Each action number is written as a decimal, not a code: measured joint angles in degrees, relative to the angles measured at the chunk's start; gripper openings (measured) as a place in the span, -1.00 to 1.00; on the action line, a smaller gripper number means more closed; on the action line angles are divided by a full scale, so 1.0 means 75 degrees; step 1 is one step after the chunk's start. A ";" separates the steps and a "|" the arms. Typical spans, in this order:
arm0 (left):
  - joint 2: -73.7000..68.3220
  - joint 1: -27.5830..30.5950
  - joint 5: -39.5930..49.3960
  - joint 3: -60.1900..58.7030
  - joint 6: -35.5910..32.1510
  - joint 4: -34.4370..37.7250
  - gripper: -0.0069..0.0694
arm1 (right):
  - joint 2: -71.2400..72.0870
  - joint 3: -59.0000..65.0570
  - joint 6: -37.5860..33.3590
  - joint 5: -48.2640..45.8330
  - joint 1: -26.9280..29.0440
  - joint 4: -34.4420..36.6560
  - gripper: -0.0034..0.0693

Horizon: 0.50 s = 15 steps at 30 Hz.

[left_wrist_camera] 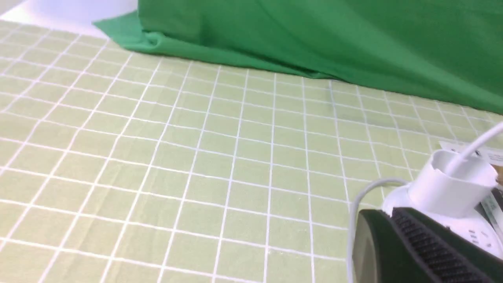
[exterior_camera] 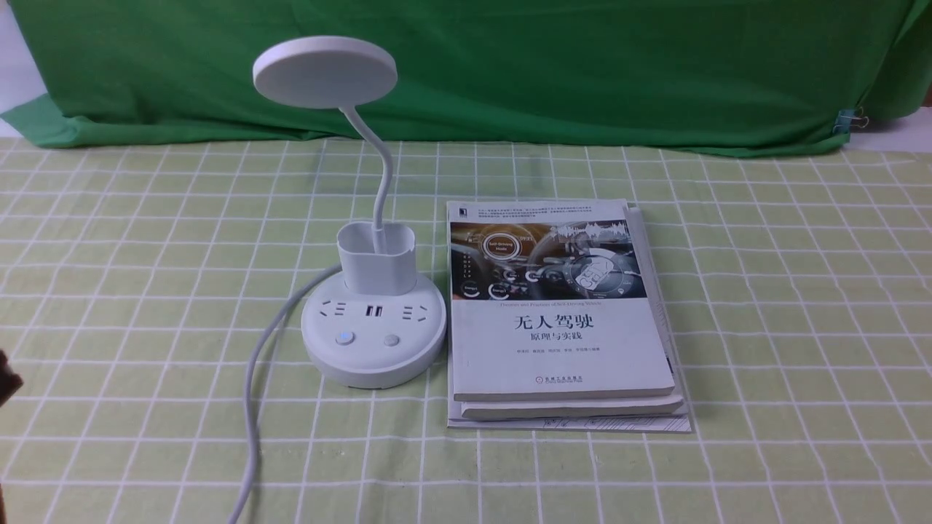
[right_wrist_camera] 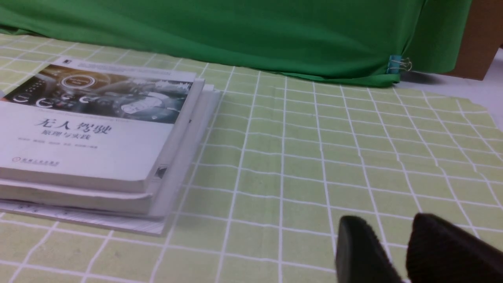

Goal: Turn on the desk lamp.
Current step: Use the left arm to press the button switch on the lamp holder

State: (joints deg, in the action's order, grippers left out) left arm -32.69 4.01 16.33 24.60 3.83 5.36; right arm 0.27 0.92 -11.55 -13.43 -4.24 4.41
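The white desk lamp stands left of centre. Its disc head [exterior_camera: 325, 71] is unlit on a curved gooseneck [exterior_camera: 381, 171] above the cup holder [exterior_camera: 377, 256]. The round base [exterior_camera: 373, 356] carries sockets and two buttons: the left one [exterior_camera: 344, 338] with a blue ring, the right one [exterior_camera: 392, 340] plain. Its cord [exterior_camera: 255, 393] runs toward the front edge. My left gripper [left_wrist_camera: 393, 214] is shut and empty, well above the table beside the base [left_wrist_camera: 479, 232] and holder [left_wrist_camera: 452, 188], apart from them. My right gripper [right_wrist_camera: 391, 228] is open a little and empty over bare cloth.
A stack of books [exterior_camera: 561, 313] lies right against the lamp base; it also shows in the right wrist view [right_wrist_camera: 90, 129]. A green backdrop cloth [exterior_camera: 510, 65] closes the far side, with a binder clip [exterior_camera: 848, 120]. A dark bit of my left arm [exterior_camera: 7, 382] shows at the left edge.
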 joint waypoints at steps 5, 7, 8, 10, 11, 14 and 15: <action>-0.1174 0.0000 -0.0276 0.0006 0.0130 0.0458 -0.77 | 0.0000 0.0000 0.0000 0.0000 0.0000 0.0000 -0.23; -0.1824 0.0000 -0.0185 0.0081 0.0033 0.0725 -0.77 | 0.0000 0.0000 0.0000 0.0000 0.0000 0.0000 -0.23; -0.2610 0.0000 0.0238 0.0339 -0.0399 0.1126 -0.77 | 0.0000 0.0000 0.0000 0.0000 0.0000 0.0000 -0.23; -0.3324 0.0000 0.0712 0.0661 -0.1160 0.1722 -0.77 | 0.0000 0.0000 0.0000 0.0000 0.0000 0.0000 -0.23; -0.3626 0.0000 0.1012 0.0841 -0.1616 0.2073 -0.77 | 0.0000 0.0000 0.0000 0.0000 0.0000 0.0000 -0.23; -0.4665 -0.0272 0.1576 0.1459 -0.3389 0.3464 -0.77 | 0.0000 0.0000 0.0000 0.0000 0.0000 0.0000 -0.23; -0.4728 -0.0313 0.1597 0.1496 -0.3457 0.3535 -0.77 | 0.0000 0.0000 0.0000 0.0000 0.0000 0.0000 -0.23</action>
State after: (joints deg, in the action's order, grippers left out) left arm -68.16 1.66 28.30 35.82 -22.10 31.87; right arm 0.27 0.92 -11.55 -13.43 -4.24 4.41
